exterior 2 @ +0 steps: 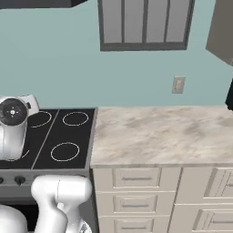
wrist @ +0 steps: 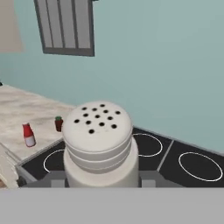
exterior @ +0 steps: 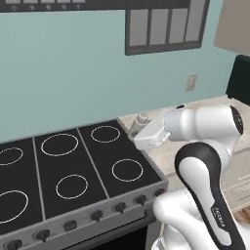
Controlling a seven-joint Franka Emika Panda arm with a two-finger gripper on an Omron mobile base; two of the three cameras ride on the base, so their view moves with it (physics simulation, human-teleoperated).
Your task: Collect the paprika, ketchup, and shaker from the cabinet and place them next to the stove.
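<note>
My gripper (exterior: 137, 130) is shut on the shaker (exterior: 141, 119), a small grey cylinder held above the right rear edge of the stove (exterior: 73, 166). In the hand view the shaker (wrist: 98, 140) looms large between the gripper's (wrist: 103, 180) tips, its rounded top dotted with holes. Beyond it, on the marble counter (wrist: 26, 109) beside the stove (wrist: 192, 166), stand the ketchup (wrist: 28, 134), a slim red bottle with a white label, and the paprika (wrist: 58, 124), a squat dark red jar. A beige cabinet (exterior: 234, 24) corner shows at the upper right.
A grey-framed window (exterior: 166, 24) hangs on the teal wall, with an outlet (exterior: 191, 82) below it. The marble counter (exterior 2: 159, 132) stretches right of the stove (exterior 2: 63, 132) over cream drawers (exterior 2: 136, 177). A dark appliance (exterior: 239, 78) stands at the far right.
</note>
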